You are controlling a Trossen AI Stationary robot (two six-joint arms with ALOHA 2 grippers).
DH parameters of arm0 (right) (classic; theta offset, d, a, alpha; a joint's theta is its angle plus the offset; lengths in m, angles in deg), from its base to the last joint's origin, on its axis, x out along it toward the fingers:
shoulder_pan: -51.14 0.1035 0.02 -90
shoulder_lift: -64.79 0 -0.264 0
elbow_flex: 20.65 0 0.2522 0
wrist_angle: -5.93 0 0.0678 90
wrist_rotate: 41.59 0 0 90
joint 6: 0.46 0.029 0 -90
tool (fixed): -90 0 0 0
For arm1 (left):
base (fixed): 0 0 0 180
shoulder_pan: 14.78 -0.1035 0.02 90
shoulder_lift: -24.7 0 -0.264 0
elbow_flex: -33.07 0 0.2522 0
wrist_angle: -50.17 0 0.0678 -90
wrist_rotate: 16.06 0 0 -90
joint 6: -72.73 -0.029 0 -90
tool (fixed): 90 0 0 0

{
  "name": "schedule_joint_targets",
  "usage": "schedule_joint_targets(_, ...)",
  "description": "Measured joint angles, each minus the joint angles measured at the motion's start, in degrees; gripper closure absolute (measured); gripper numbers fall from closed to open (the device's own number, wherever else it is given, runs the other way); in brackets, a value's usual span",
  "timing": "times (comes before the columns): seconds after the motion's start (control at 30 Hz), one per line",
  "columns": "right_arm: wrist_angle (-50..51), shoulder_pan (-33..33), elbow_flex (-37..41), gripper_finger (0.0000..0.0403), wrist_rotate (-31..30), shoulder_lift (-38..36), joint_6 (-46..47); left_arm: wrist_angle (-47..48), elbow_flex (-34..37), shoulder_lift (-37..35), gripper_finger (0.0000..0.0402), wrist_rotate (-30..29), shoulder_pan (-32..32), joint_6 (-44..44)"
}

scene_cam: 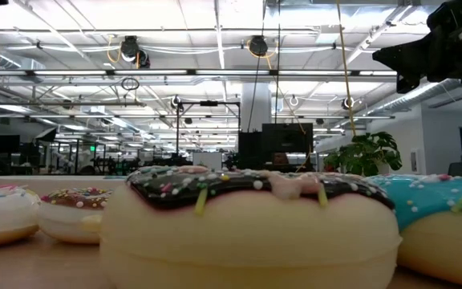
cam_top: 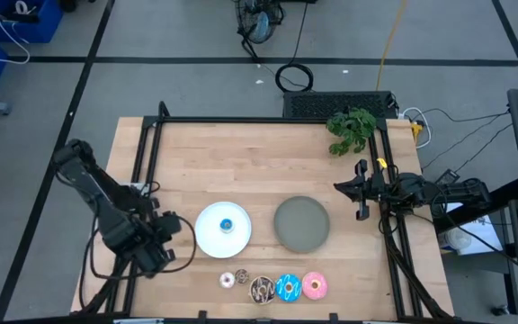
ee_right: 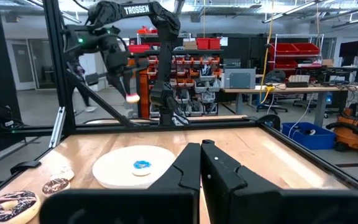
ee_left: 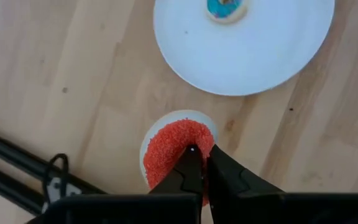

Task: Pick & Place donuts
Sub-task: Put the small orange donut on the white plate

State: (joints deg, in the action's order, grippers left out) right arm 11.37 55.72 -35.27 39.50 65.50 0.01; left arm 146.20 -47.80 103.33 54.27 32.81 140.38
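At the left edge of the tabletop (cam_top: 241,171), the left gripper (ee_left: 201,163) is hanging above the wood beside the white plate (cam_top: 223,229), its fingers clenched on a tiny red donut (ee_left: 173,146). From the right wrist view the same arm is showing the white word "TROSSEN" along its upper link, the only writing that can be read, and the donut is dangling from the gripper in the air, clear of the surface.

Moving rightward, the white plate is carrying one tiny blue donut (cam_top: 226,225) near its middle. Beside it the grey plate (cam_top: 301,224) is lying bare.

Along the near edge, below the two plates, five donuts are lying in a row: a tiny white-pink one (cam_top: 227,281), a tiny brown one, a larger dark brown one with sprinkles (cam_top: 262,288), a larger blue one (cam_top: 288,287) and a larger pink one (cam_top: 315,286). That is making seven donuts in view in all: two tiny ones at the left arm and white plate, five in the row. The low view is filling up with the dark sprinkled one.

Farther right, a green plant (cam_top: 351,130) is lying at the far corner. The right gripper (cam_top: 361,191) is waiting over the right edge, its fingers pressed together on nothing.
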Motion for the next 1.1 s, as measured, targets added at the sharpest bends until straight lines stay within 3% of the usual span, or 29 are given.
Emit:
schedule_joint_targets(0.4,0.0,0.0,0.0,0.0403,0.0,0.0,0.5,-8.2,0.2,1.1,0.0384,-1.0,-3.9,-4.3)
schedule_joint_targets(0.7,0.0,0.0,0.0,0.0403,0.0,0.0,0.4,-21.4,0.2,12.5,0.0387,3.0,-11.7,-23.2)
schedule_joint_targets(0.97,0.0,0.0,0.0,0.0403,0.0,0.0,0.4,-25.4,0.2,21.8,0.0395,5.3,-16.6,-31.7)
schedule_joint_targets(1.1,0.0,0.0,0.0,0.0403,0.0,0.0,0.4,-30.7,0.2,24.4,0.0375,8.0,-18.6,-35.1)
